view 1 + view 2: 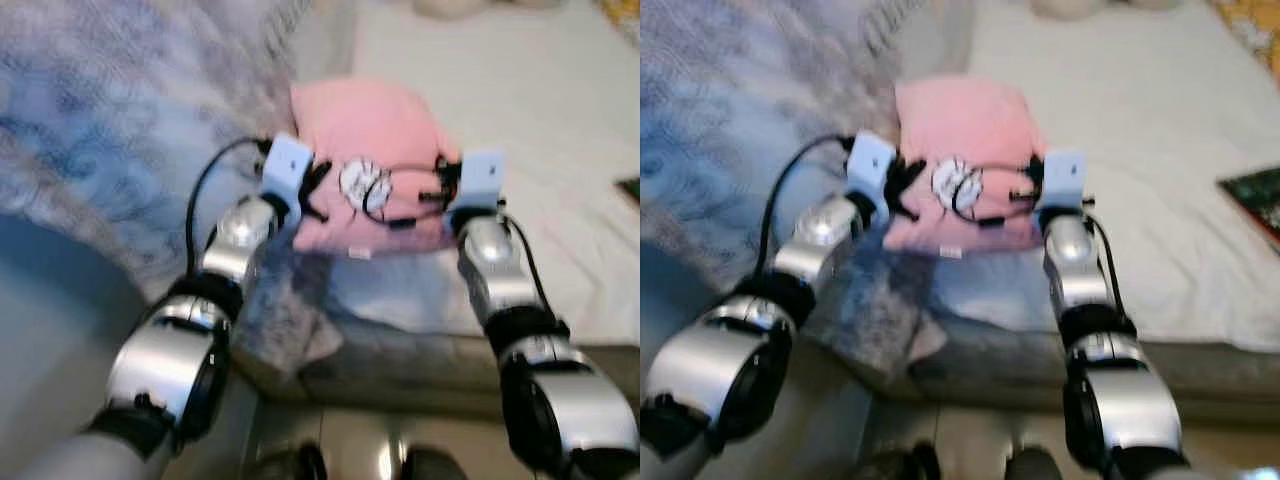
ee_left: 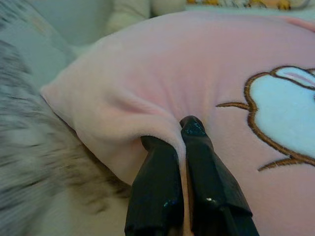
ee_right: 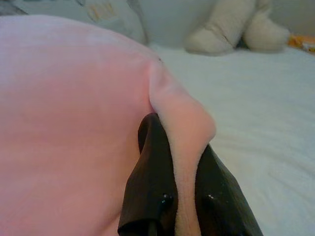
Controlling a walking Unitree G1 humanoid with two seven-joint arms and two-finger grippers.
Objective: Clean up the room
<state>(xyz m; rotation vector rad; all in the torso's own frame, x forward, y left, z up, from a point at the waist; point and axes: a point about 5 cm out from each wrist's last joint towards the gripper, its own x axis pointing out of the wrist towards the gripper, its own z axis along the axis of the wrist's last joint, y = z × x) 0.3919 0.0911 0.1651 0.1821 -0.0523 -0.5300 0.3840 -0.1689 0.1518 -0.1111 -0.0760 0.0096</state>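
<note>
We hold a pink plush pillow (image 1: pixel 370 130) above the bed (image 1: pixel 560 150), at its near edge, beside a grey fuzzy blanket (image 1: pixel 120 110). The pillow is soft, square-cornered and carries an embroidered white figure outlined in brown (image 2: pixel 285 113). The left pincer (image 2: pixel 182 129) is clamped on a fold of one side; the right pincer (image 3: pixel 179 128) is clamped on the opposite corner. A cream plush toy (image 3: pixel 236 27) lies farther back on the bed.
</note>
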